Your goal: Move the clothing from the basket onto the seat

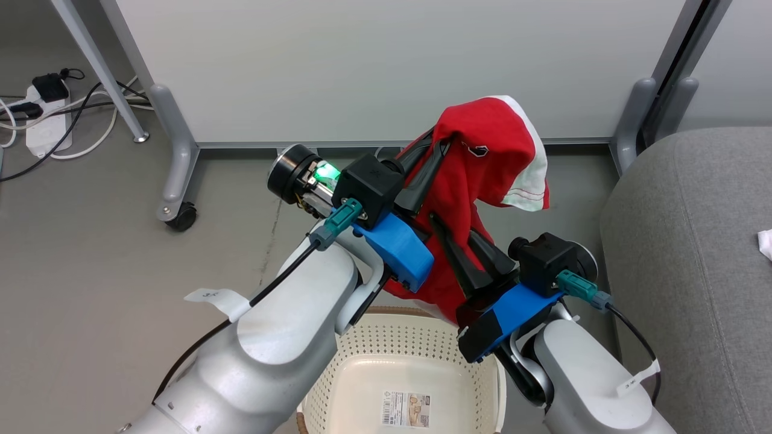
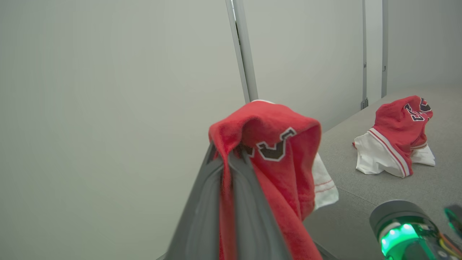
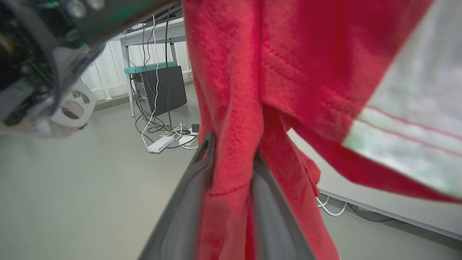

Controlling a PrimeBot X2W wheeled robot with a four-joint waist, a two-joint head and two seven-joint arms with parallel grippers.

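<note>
The left gripper (image 1: 441,138) is clenched and the right gripper (image 1: 452,226) is closing on one red jersey (image 1: 482,144), which hangs above the basket (image 1: 362,343). A second jersey (image 2: 397,133) lies on the grey seat (image 1: 693,241) to the right. A white panel (image 1: 386,60) stands just behind, and a power strip (image 1: 48,129) lies far left.

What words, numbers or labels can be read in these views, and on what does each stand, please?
Nothing reads clearly enough to quote.
On the held red garment: black-and-white characters, folded, illegible.
On the second red garment, on the seat: black lettering, crumpled, illegible.
On the sticker in the basket: print too small.
On the left forearm tag and the right forearm tag: handwriting too small.
</note>
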